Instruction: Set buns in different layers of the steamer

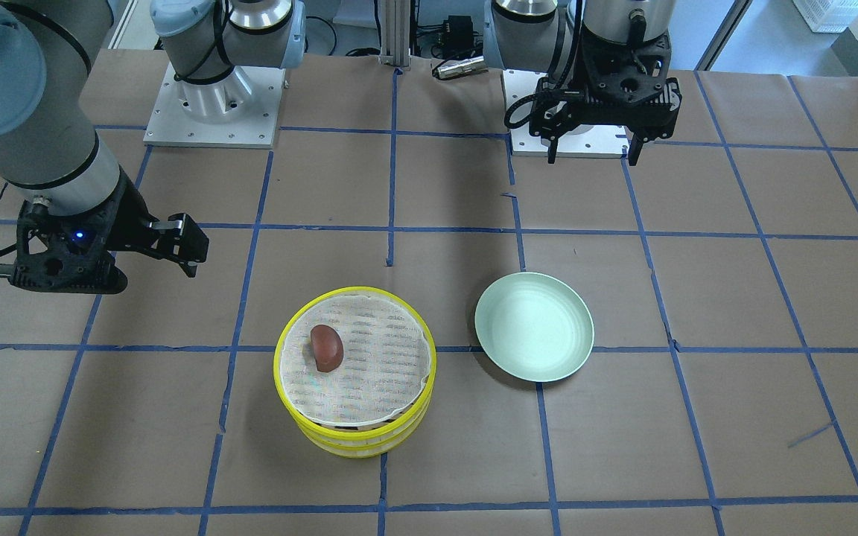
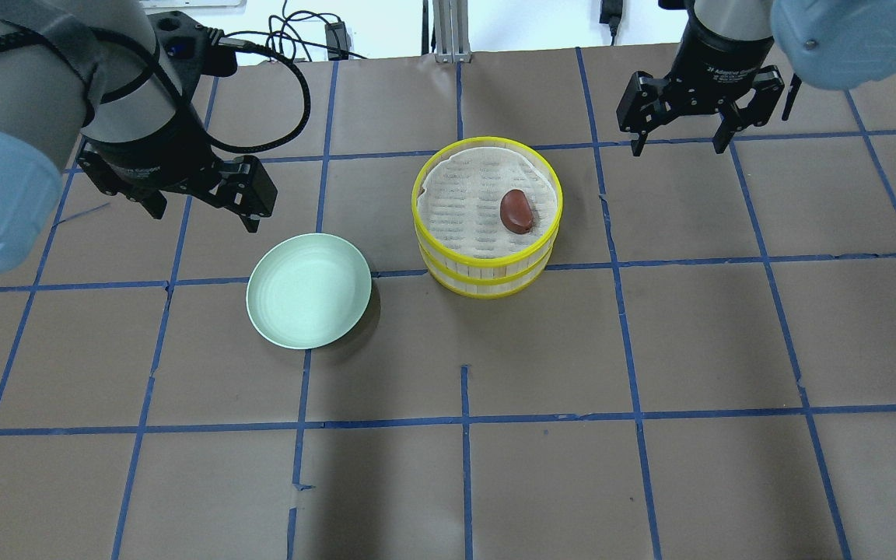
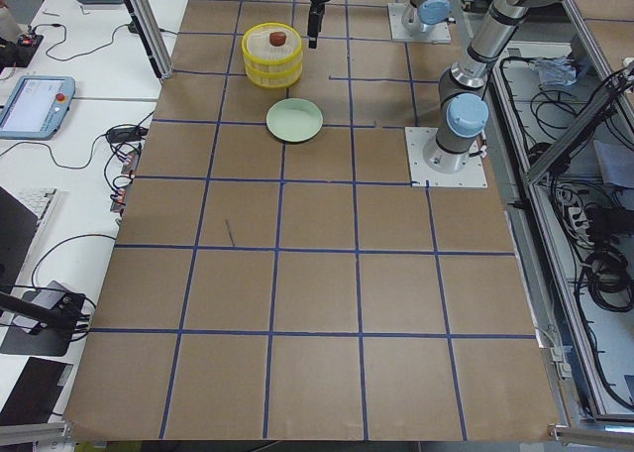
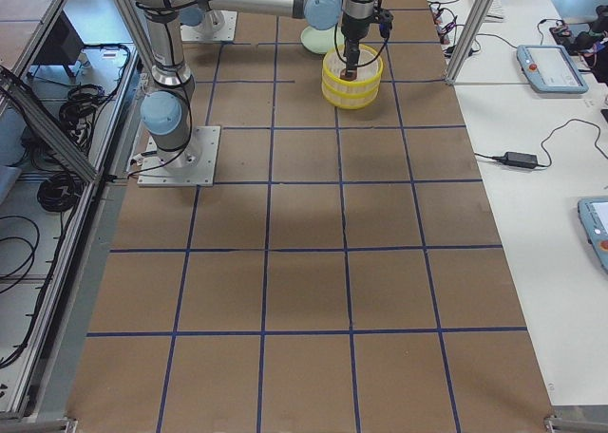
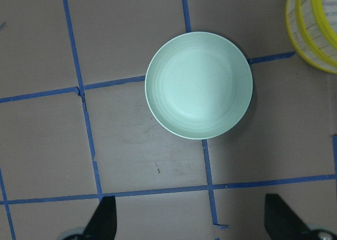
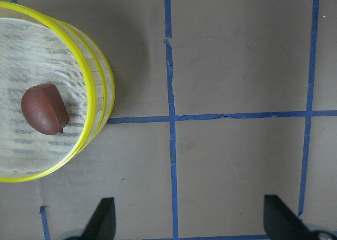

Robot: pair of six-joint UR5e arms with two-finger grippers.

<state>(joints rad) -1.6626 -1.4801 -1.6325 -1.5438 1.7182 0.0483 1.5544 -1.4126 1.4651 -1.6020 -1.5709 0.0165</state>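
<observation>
Off to the far left of the overhead view, the left gripper (image 2: 205, 211) hangs above the table with its fingers spread wide and nothing between them. Its wrist camera looks straight down on the pale green bowl (image 2: 309, 290), which sits on the brown paper just ahead of the fingertips, apart from them. To this hand's right, near the bowl but not touching it, I see the stacked steamer layers (image 2: 483, 271), yellow rims one above another. On the top layer's whitish liner (image 2: 460, 202) lies the dark reddish-brown bun (image 2: 516, 211), on the half of the tray toward my right arm, clear of the rim. Farther right, the right gripper (image 2: 679, 144) hovers beyond and to the side of the stack, well apart from it. Its fingers are also fully spread and hold nothing. From this hand's camera the bun lies off to the left of the fingertips, with bare table directly beneath them.
</observation>
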